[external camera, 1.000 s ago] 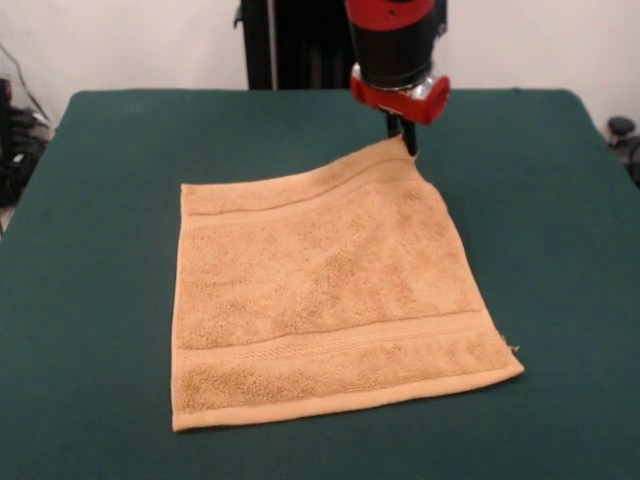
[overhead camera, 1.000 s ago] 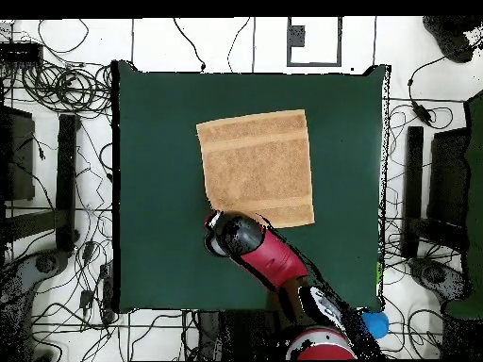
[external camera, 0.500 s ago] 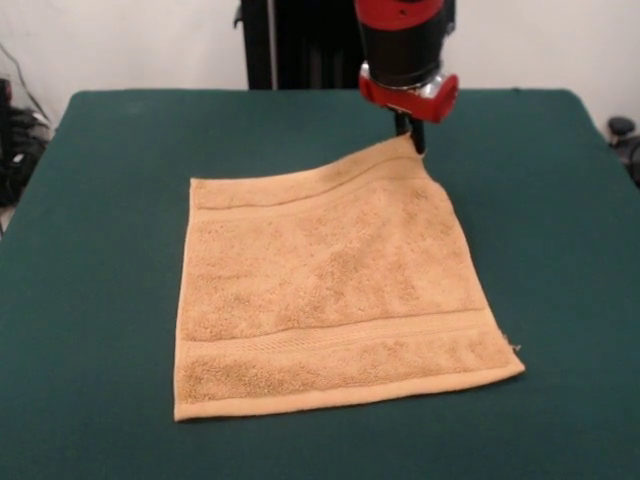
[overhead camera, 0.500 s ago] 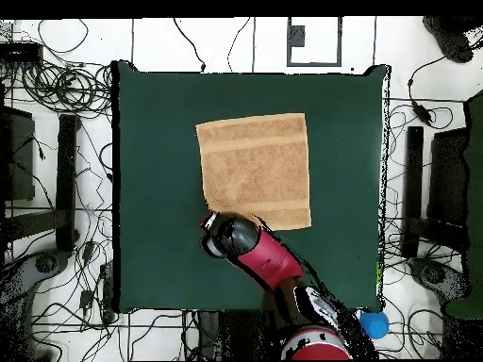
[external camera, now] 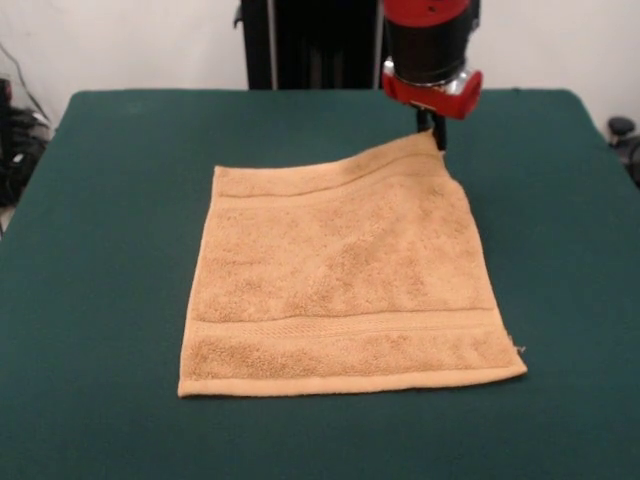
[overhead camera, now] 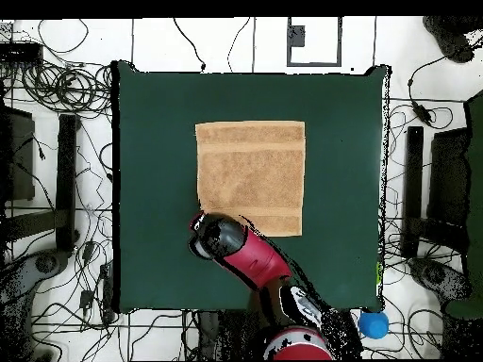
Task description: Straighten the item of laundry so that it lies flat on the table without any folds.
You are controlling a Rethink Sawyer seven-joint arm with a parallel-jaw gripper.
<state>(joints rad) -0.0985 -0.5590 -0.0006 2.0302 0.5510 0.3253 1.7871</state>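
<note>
The item of laundry, a tan-orange towel with woven bands near two edges, lies spread on the green table. Its far right corner is lifted a little off the cloth. My gripper is shut on that corner, directly below the red and black wrist. In the overhead view the towel looks nearly square to the table, and the gripper sits at its lower left corner, mostly hidden under the wrist.
Wide bands of green cloth surround the towel on all sides. Cables and stands lie on the floor around the table. A blue ball sits near the robot's base.
In the front view the gripper has moved right, dragging the held corner along. The towel has turned and its edges now run squarer to the table.
</note>
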